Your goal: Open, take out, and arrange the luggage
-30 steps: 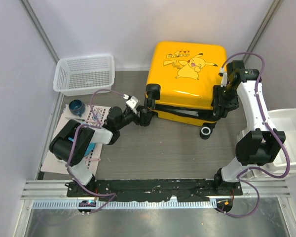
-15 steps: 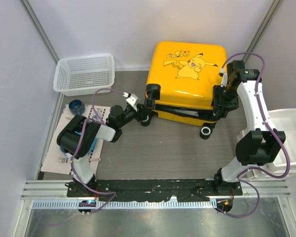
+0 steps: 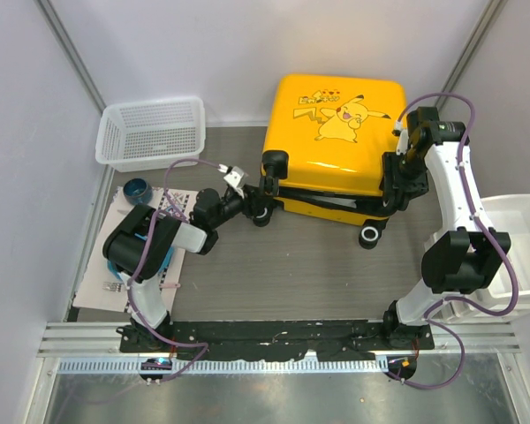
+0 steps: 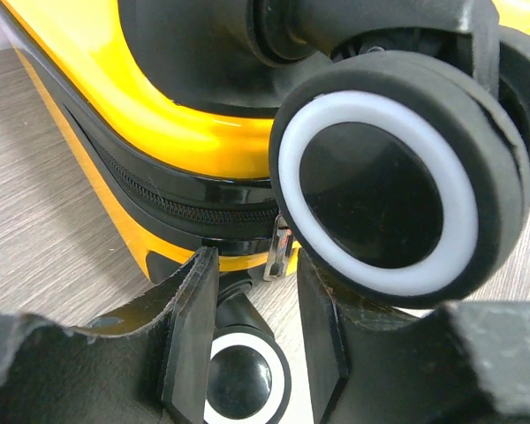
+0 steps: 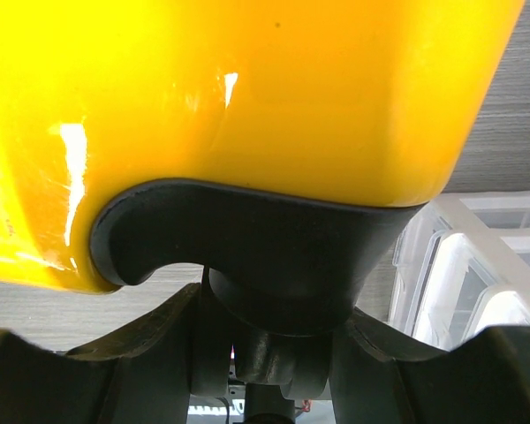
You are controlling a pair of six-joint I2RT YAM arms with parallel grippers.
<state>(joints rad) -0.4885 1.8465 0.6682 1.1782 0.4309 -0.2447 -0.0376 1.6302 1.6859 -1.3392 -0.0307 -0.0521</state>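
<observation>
Our left tool [image 4: 252, 265] has crept forward this last second; its spread fingers [image 4: 190, 309] now flank the zip pull [image 4: 278, 252] of the partly unzipped luggage [image 3: 336, 132] just ahead. Our right tool [image 5: 267, 309] straddles a wheel mount [image 5: 283, 256]; we cannot tell if it clamps. We judge unzipping can continue.

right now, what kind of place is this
Probably a robot test cell or lab booth: plain white panel walls, two arms bolted to a rail, and staged props like the yellow luggage and a white mesh basket.

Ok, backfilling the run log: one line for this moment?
luggage: partly unzipped | left gripper: open, straddling zip pull | right gripper: clamped on caster
</observation>
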